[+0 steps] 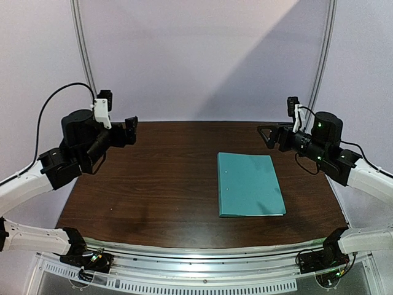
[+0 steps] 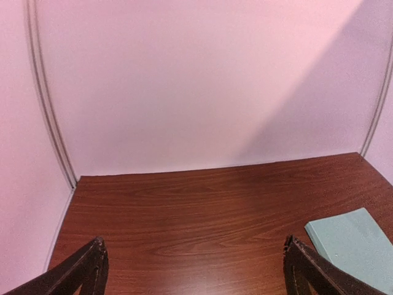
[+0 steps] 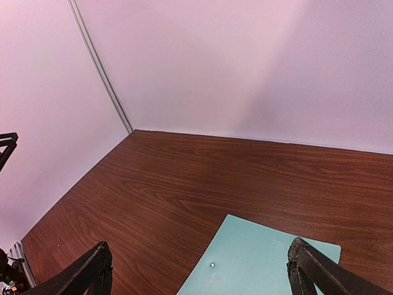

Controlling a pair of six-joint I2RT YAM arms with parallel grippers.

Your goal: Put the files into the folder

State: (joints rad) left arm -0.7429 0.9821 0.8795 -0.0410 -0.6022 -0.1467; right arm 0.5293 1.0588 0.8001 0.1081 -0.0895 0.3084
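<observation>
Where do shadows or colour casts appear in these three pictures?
Top external: a diagonal shadow darkens the right of the back wall; the folder has faint shadows on its right. Left wrist: strong pink cast, the wall shadow at right. Right wrist: lilac cast on the wall.

folder: 1 | table: 1 | grippers: 2 (left gripper, right gripper)

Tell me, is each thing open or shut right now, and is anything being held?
Folder: shut, lying flat on the table, nothing touching it.
Left gripper: open, holding nothing, up above the table.
Right gripper: open, holding nothing, up above the folder's far end.
</observation>
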